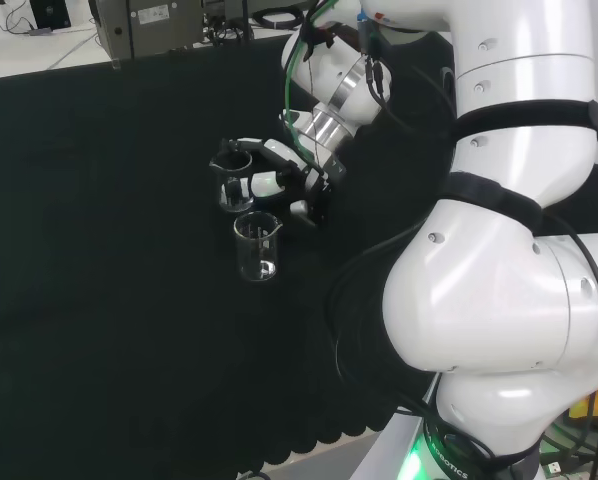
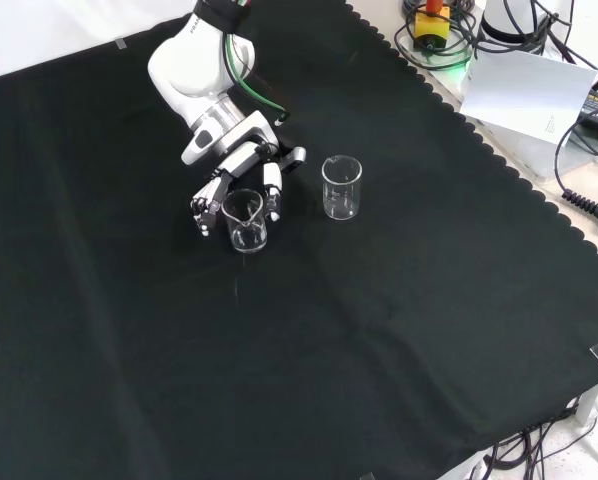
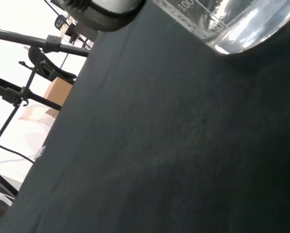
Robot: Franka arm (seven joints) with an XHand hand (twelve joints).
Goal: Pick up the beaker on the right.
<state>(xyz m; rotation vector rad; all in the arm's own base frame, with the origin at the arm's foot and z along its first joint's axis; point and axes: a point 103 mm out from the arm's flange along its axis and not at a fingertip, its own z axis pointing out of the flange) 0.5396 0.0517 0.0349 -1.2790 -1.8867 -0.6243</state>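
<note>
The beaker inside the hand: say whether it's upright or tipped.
Upright. The beaker stands mouth-up on the cloth, the hand curled around it.

Bench cloth (image 2: 379,330): black woven fabric, matt, fine-grained surface, scalloped edge at 3 o'clock in the front view

Held beaker (image 2: 245,220): clear glass, smooth, glossy highlights on rim and base, printed white graduations visible in the wrist view

Free beaker (image 2: 342,187), at 3 o'clock of the held one in the front view: same clear, glossy material

Hand (image 2: 234,185): black and white hard plastic, smooth

Arm links (image 1: 509,290): glossy white shell; wrist section polished metal
</note>
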